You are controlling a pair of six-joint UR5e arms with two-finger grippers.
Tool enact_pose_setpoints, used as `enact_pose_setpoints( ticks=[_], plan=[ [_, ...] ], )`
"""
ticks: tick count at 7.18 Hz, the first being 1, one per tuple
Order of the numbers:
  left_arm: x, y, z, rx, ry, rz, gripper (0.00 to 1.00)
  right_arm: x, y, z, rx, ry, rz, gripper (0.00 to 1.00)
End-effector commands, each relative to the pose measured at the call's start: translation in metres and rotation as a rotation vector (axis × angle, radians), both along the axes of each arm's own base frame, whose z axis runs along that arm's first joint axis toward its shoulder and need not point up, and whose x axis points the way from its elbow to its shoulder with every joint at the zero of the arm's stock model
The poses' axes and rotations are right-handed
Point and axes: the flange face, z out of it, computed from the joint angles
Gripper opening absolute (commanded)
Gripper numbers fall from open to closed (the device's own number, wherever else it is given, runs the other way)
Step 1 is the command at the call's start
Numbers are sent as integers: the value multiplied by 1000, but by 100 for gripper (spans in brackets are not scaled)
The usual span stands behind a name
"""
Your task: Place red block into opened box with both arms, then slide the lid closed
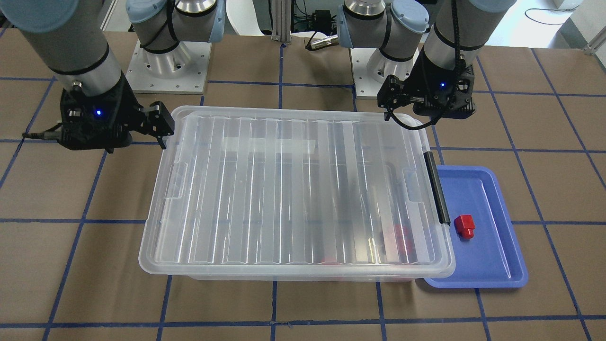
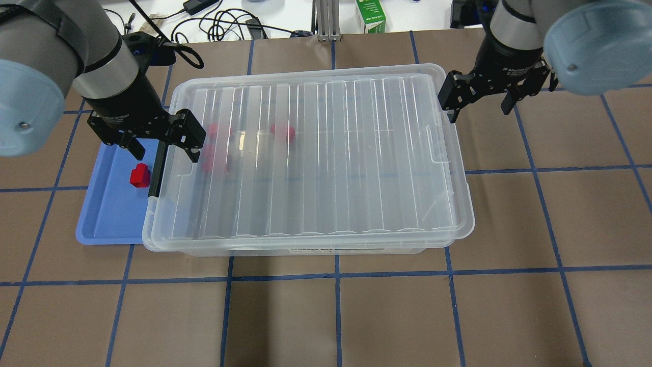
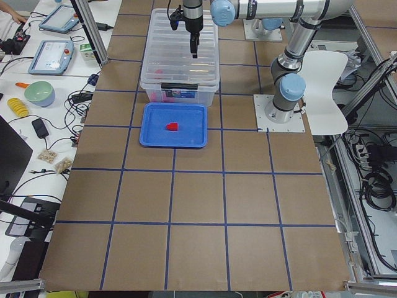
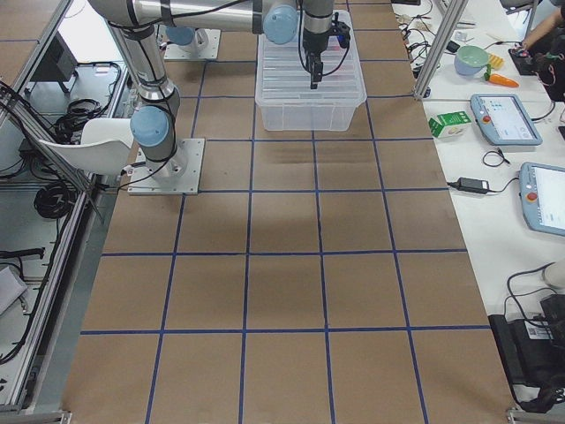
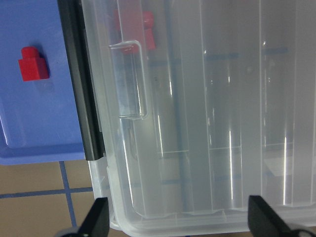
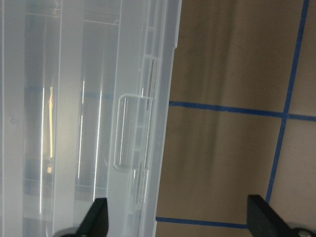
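The red block (image 1: 464, 226) (image 2: 139, 175) (image 5: 33, 64) lies on a blue tray (image 1: 492, 255) (image 2: 109, 219) at the box's left end. The clear box (image 2: 356, 250) (image 1: 284, 274) has its ribbed lid (image 1: 293, 189) (image 2: 326, 158) lying over nearly all of it, and the black bar handle (image 2: 157, 171) (image 1: 436, 187) shows at the tray end. Other red blocks (image 2: 283, 131) show blurred through the lid. My left gripper (image 2: 164, 145) (image 1: 426, 111) (image 5: 180, 222) hangs open, straddling the handle end. At the opposite end's far corner my right gripper (image 2: 479, 104) (image 1: 111, 135) (image 6: 180, 222) is open, one finger beside the lid's rim.
The two arm bases (image 1: 168, 66) stand just behind the box. A green carton (image 2: 371, 16) and cables lie on the bench beyond the table. Brown table with blue tape lines (image 2: 336, 316) stretches out on the robot's side of the box.
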Motion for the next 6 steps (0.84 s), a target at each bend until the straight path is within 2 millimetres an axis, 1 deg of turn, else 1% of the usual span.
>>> enact_pose_setpoints(
  ticks=[1,3,4,6],
  plan=[
    [0,1,0,1,-1,1,100,-1,-6,-61,-71,1,4,100],
    [0,0,0,1,1,-1,100,-5,-12,-70,-82,0,-9,100],
    [0,1,0,3,1,1,100,-8,-18,-74,-104,2,-12,100],
    [1,1,4,3,0,1,100,-11,-20,-76,-116,3,-12,100]
  ],
)
